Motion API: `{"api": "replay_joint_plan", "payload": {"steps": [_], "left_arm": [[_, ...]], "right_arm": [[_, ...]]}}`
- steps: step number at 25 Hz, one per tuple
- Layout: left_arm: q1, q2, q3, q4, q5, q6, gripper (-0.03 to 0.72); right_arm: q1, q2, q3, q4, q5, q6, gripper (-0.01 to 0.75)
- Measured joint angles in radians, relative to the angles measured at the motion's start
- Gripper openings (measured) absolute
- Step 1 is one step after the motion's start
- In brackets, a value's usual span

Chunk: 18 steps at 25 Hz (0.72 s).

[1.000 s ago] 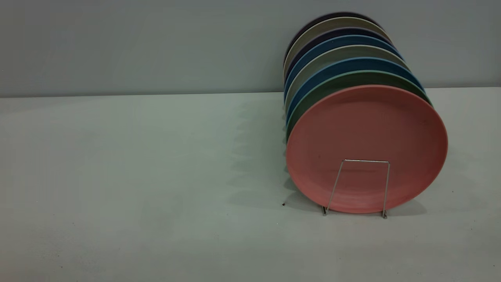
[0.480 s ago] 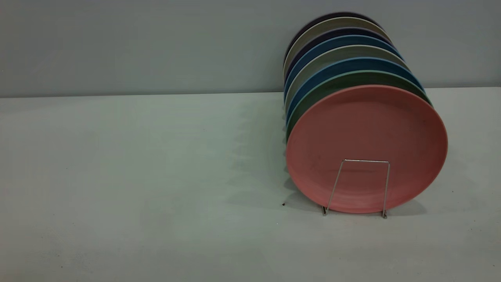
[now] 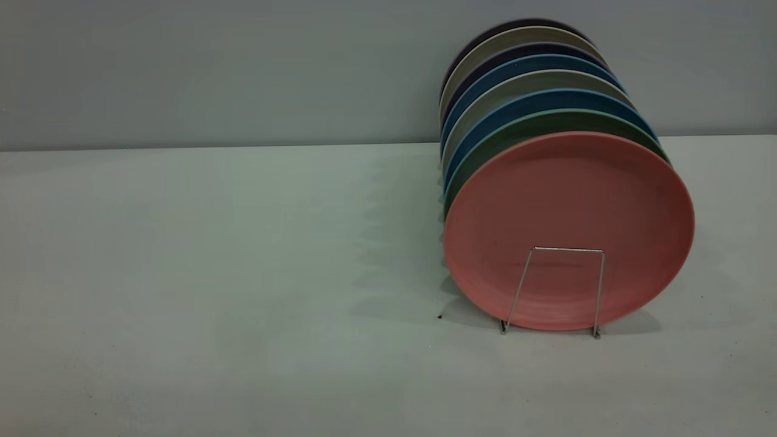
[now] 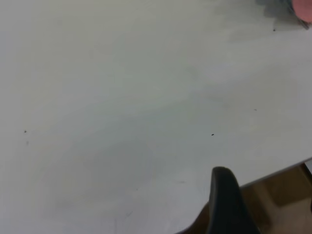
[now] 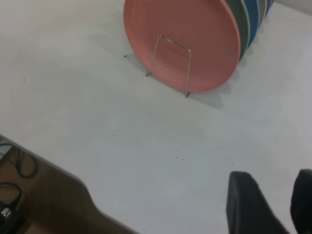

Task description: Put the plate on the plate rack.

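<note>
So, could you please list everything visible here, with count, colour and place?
round salmon-pink matte plastic plate: one, salmon-pink, upright at the front of the row in the rack
thin silver wire plate rack: one, silver, on the table's right side, front loop before the pink plate
other plates: about seven, green, blue, grey-beige, dark, upright behind the pink plate
table: one, pale grey-white
left gripper: one dark finger showing, above the table edge
right gripper: dark fingers apart, above the table, away from the rack
</note>
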<state>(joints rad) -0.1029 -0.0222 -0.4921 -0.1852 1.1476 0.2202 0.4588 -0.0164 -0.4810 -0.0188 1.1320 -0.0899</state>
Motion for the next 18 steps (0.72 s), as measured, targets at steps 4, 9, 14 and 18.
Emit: {"api": "replay_joint_plan", "payload": {"steps": [4, 9, 14, 18], "left_arm": [[-0.007, 0.000, 0.000, 0.000, -0.001, 0.003, 0.447], [-0.009, 0.000, 0.000, -0.001, -0.002, -0.002, 0.447], [-0.009, 0.000, 0.003, -0.002, -0.002, -0.005, 0.447], [-0.009, 0.000, 0.003, -0.002, -0.002, -0.005, 0.447]], "right_arm": [[0.000, 0.000, 0.000, 0.000, 0.001, 0.000, 0.239], [0.000, 0.000, 0.000, 0.000, 0.001, 0.000, 0.239], [0.000, 0.000, 0.000, 0.000, 0.001, 0.000, 0.239], [0.000, 0.000, 0.000, 0.000, 0.001, 0.000, 0.239]]}}
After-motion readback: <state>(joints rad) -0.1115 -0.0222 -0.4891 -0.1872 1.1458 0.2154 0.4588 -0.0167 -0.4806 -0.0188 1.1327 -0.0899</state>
